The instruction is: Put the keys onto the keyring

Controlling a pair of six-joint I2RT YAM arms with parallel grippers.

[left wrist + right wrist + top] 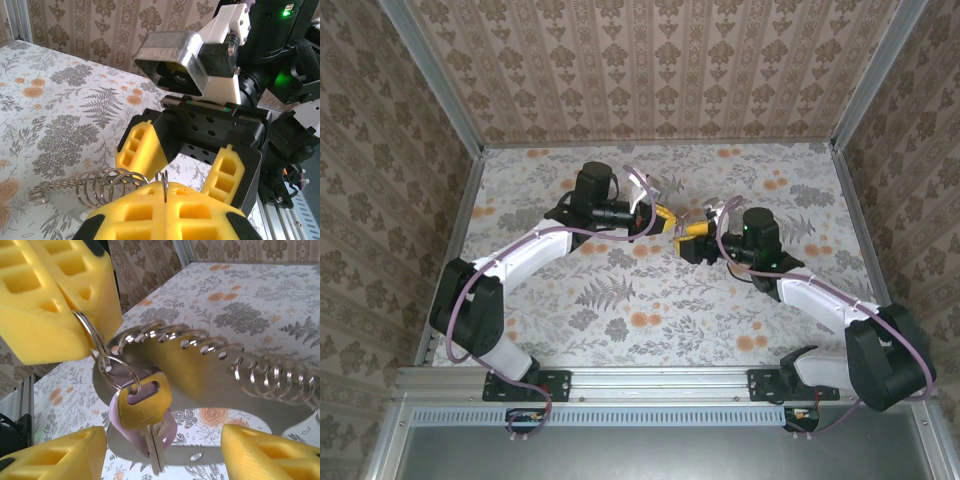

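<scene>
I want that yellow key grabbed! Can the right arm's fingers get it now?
Probably yes. The yellow key dangles right between the open right fingers, with nothing in front of it. The left fingers only pinch the ring above it.

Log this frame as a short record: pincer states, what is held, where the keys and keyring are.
left pincer: shut on a thin metal ring
right pincer: open, fingers apart either side of the hanging keys
keys: yellow-headed key in front of a pinkish-purple head, hanging on a small ring that seems linked to the held one
keyring: grey oval loop, hollow middle, split rings along its upper rim
</scene>
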